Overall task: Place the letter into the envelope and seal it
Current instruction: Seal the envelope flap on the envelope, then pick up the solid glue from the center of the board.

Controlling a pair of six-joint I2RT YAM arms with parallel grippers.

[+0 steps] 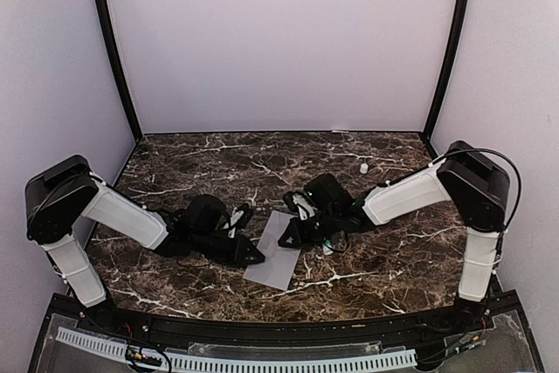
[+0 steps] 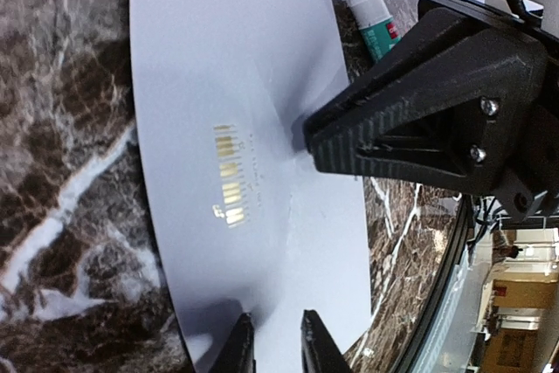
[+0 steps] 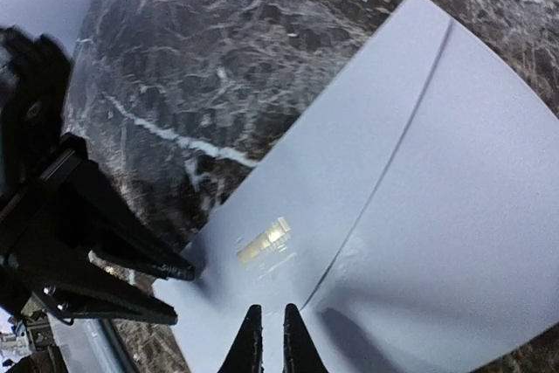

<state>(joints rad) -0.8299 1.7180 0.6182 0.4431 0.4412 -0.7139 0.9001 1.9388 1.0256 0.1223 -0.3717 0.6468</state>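
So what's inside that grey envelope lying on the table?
Nothing inside shows. The envelope lies flat on the marble table, flap down, with only a small gold print on its face. Whether the letter is in there is hidden.

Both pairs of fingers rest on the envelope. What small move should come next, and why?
Probably lift both arms a little, clear of the envelope. It lies flat on the table, its flap seems folded down, and the left fingers and right fingers only touch its face with their tips, apparently gripping nothing.
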